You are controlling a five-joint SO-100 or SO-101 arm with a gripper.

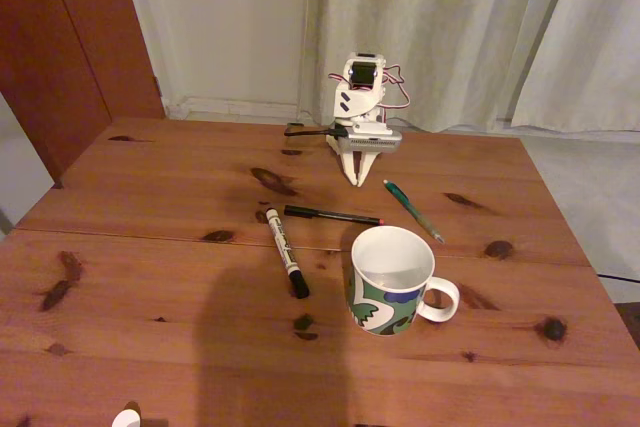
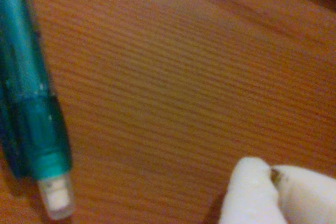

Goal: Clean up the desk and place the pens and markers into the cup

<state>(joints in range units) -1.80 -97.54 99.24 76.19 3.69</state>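
Beside the teal pen [image 2: 31,103], clenched empty hand [image 1: 357,182]; cup [image 1: 391,278] well apart.

The reddish-brown knotty pine tabletop [image 1: 150,277] is wood with a smooth, faintly sheened finish; up close in the wrist view its grain [image 2: 173,93] runs in fine ridged lines. The white ceramic mug with the green, blue and black pattern [image 1: 392,282] looks glazed and glossy. The teal-green pen [image 2: 34,103] is translucent shiny plastic with a clear tip. The white end effector [image 2: 273,174] is matt plastic. Behind the far edge hang pale, matt cloth curtains [image 1: 440,27].
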